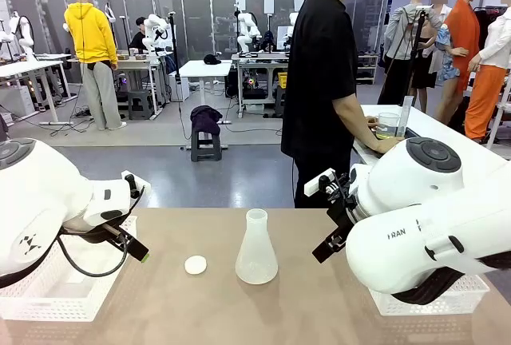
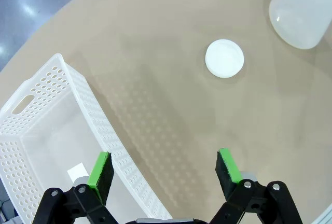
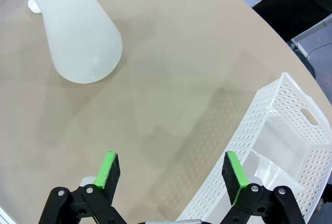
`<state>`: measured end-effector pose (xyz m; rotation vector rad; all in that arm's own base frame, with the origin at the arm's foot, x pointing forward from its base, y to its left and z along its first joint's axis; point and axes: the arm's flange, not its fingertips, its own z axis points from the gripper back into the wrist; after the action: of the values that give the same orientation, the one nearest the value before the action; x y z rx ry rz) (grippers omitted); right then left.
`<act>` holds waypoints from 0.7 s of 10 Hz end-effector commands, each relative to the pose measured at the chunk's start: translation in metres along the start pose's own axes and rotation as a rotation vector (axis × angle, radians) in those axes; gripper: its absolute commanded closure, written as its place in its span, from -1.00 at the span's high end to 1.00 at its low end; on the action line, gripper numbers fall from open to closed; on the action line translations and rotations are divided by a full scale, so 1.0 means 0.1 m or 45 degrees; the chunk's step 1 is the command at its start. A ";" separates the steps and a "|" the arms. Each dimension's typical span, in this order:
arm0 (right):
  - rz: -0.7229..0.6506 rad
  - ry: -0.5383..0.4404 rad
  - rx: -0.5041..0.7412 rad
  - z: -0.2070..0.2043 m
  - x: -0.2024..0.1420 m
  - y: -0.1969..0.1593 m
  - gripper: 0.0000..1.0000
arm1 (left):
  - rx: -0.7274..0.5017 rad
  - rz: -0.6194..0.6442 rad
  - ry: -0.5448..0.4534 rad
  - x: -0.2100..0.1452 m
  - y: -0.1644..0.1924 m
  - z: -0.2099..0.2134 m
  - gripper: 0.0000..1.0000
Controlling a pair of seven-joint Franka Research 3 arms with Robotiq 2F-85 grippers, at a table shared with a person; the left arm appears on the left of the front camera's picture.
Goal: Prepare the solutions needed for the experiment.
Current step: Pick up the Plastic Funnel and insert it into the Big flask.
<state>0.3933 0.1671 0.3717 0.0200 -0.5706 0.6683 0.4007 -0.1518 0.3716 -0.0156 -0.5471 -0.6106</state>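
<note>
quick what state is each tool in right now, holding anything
Left tool: open, holding nothing.
Right tool: open, holding nothing.

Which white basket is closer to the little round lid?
The basket on the robot's left. The lid lies on that side of the flask; the other basket is past the flask, on the right.

Front: we look across the surface (image 1: 303, 313) toward the person (image 1: 319, 65).
Wrists: we look down from close (both catch the flask (image 3: 78, 37)).
</note>
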 end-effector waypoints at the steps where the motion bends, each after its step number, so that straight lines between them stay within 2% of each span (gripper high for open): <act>1: -0.003 0.000 0.001 0.00 0.00 0.00 1.00 | 0.000 0.004 0.000 0.00 0.01 0.00 1.00; 7: -0.003 0.000 0.001 0.00 0.00 0.00 1.00 | 0.000 0.004 0.000 0.00 0.01 0.00 1.00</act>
<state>0.3933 0.1671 0.3717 0.0199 -0.5706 0.6684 0.4007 -0.1518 0.3716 -0.0156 -0.5471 -0.6106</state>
